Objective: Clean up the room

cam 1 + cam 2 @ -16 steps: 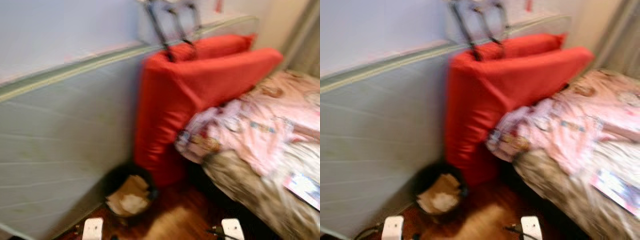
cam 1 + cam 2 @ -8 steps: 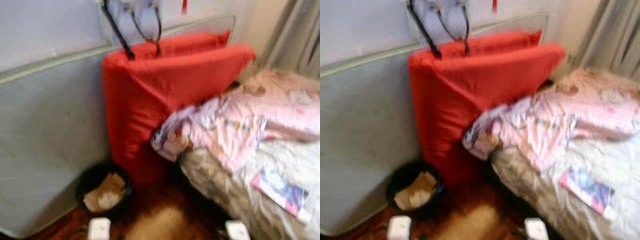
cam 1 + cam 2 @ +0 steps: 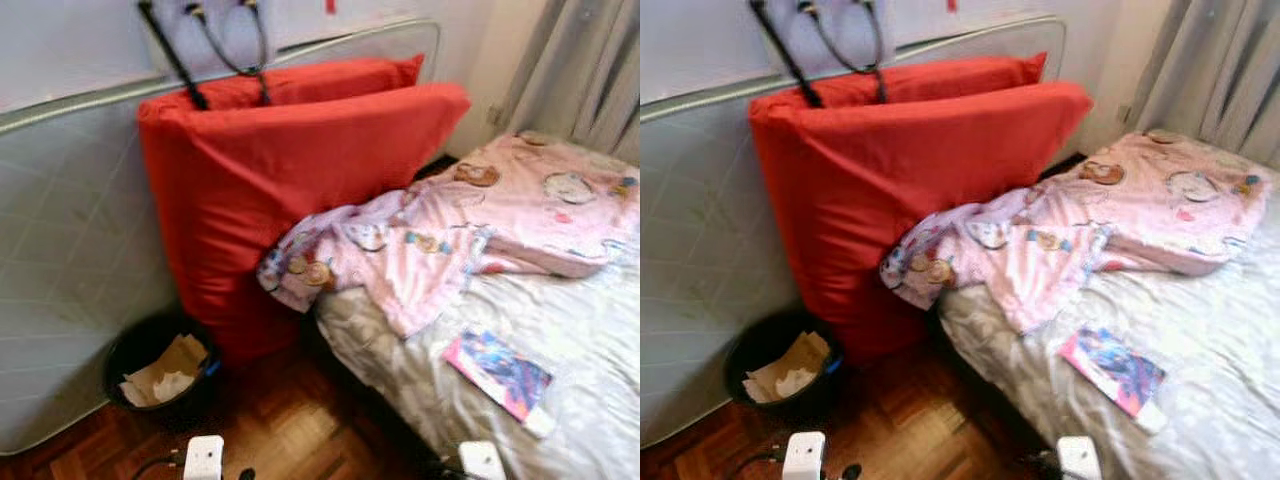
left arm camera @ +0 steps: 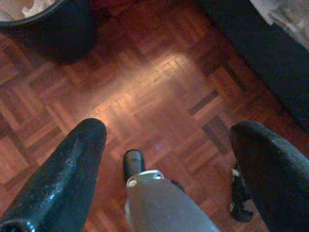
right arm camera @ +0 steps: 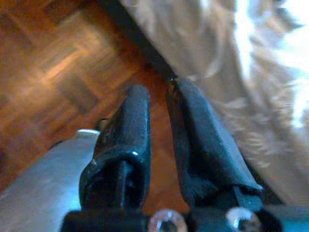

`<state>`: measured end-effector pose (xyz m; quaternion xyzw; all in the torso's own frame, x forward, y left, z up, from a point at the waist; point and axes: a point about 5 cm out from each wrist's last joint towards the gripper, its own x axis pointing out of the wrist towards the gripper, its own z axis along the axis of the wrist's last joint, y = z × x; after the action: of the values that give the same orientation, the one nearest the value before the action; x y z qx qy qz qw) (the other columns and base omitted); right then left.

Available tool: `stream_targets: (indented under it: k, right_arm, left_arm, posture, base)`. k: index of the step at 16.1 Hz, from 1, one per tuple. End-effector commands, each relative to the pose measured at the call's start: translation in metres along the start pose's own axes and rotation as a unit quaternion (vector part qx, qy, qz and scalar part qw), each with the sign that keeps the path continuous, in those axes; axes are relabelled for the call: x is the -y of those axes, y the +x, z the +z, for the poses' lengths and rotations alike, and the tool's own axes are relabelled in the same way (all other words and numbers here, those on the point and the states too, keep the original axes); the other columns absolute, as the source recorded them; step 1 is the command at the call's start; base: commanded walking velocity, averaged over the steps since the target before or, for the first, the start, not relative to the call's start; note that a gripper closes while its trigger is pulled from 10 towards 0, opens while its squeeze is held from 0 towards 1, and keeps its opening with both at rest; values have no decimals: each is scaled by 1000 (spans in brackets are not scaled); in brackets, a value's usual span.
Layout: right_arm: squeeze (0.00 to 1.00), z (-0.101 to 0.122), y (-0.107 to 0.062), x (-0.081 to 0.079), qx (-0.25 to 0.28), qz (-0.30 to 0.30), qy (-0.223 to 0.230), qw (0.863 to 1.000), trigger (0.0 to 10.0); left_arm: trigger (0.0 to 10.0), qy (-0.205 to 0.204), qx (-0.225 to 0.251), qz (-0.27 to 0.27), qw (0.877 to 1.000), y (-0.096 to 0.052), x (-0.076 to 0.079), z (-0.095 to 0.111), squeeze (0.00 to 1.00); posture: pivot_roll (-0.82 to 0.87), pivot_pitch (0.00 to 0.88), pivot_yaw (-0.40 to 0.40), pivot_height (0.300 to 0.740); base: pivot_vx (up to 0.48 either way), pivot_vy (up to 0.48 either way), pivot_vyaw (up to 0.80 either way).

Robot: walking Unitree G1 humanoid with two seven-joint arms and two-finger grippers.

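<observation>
A black bin [image 3: 135, 352] with crumpled paper and cardboard stands on the parquet floor by a grey upright mattress [image 3: 70, 240]. Two big red cushions [image 3: 290, 170] lean against that mattress. A rumpled pink cartoon-print blanket [image 3: 450, 235] lies across the bed [image 3: 590, 340], one corner hanging against the cushions. A colourful booklet [image 3: 497, 374] lies on the white sheet near the bed's edge. My left gripper [image 4: 166, 130] hangs open above bare floor, near the bin [image 4: 58, 29]. My right gripper [image 5: 158, 89] is shut on nothing, low beside the bed's side [image 5: 231, 72].
Grey curtains [image 3: 590, 70] hang at the far right behind the bed. Black straps [image 3: 215, 50] dangle over the top of the cushions. Parquet floor [image 3: 290, 420] lies open between the bin and the bed. A cable end [image 4: 240, 200] lies on the floor near the bed.
The whole picture has slid left and sharpened, so the camera has turned right toward the bed. The bin, cushions, blanket and booklet stay where they were.
</observation>
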<state>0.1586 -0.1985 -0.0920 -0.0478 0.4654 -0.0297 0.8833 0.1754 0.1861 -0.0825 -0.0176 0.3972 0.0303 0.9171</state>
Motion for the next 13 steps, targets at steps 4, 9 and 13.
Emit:
stream_targets:
  k: [4,9,13]
  right_arm:
    - [0,31,7,7,4,24,141,990,10000]
    - [0,33,7,7,4,26,130,991,10000]
    - [0,36,8,10,6,21,134,991,10000]
  left_arm:
    - [10000,61,-95,32,993,1,-31,-3,0]
    - [10000,59,-91,33,994,1,-31,-2,0]
    - [10000,56,-86,30,994,2,-29,2,0]
  posture:
    - [49,0,48,740]
    - [38,0,49,740]
    - [42,0,43,740]
  base:
    - [0,0,0]
    - [0,0,-553]
    - [0,0,-775]
